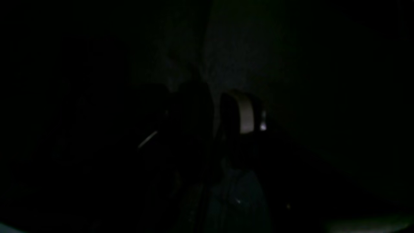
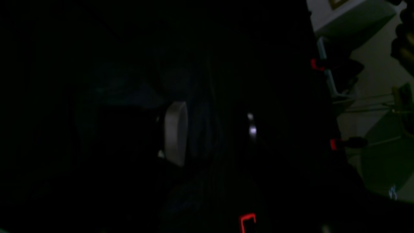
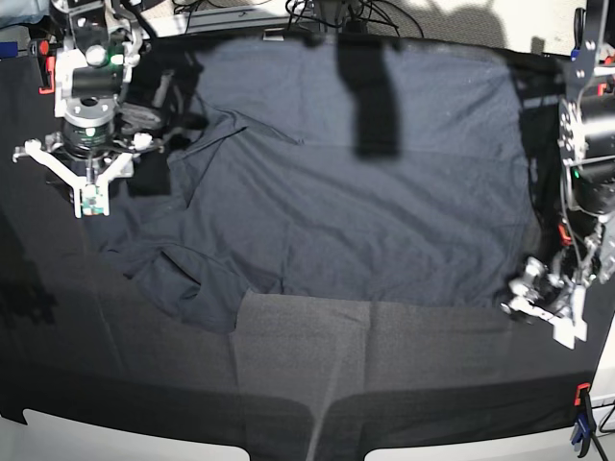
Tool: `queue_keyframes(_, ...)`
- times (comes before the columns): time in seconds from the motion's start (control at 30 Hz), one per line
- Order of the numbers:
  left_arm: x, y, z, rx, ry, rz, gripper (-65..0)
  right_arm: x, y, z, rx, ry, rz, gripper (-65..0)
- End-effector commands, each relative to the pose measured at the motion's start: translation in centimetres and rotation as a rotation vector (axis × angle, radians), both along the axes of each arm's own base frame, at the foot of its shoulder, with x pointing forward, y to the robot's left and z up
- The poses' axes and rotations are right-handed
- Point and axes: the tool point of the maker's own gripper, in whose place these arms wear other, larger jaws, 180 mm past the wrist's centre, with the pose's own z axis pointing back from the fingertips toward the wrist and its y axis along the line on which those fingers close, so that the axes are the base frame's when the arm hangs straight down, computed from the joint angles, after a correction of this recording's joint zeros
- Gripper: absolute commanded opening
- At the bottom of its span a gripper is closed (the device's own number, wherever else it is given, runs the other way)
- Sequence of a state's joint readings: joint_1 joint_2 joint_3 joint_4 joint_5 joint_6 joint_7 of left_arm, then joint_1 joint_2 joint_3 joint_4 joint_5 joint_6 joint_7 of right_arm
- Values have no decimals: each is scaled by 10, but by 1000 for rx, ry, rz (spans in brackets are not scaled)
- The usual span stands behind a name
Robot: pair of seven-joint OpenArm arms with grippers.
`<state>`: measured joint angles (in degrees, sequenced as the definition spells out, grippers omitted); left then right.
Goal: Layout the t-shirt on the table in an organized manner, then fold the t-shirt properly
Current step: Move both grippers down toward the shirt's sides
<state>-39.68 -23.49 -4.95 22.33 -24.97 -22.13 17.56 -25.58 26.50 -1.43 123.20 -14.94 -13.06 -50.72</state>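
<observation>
Lying spread, rumpled: t-shirt (image 3: 327, 192)

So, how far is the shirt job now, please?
Mostly laid out: the t-shirt lies spread over the table, but its side near the right gripper is bunched. In hand: the left gripper sits at the opposite edge; whether either grips cloth is unclear, since both wrist views are too dark. Left: smoothing, then all folding.

My base view high above the table (image 3: 288, 384), wrist views dark, close over cloth at nine and three o'clock.
</observation>
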Motion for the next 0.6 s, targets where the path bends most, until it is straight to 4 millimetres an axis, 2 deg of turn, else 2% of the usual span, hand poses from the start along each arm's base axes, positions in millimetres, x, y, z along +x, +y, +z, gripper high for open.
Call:
queue_keyframes(0.0,14,6,23,5,-66,6,-435,6,-1,13,-33,-42,22,-422)
queue_keyframes(0.2,-10,-5,-11,-30,11,-1,-435,3,-1,10,-33,-31,20,-422)
queue_keyframes(0.33,-12,-12,-12,-96,16,3,-435,3,-1,10,-33,-32,20,-422)
queue_keyframes(0.57,-14,-44,-17,-143,30,-91,-435,3,-1,10,-33,-32,21,-422)
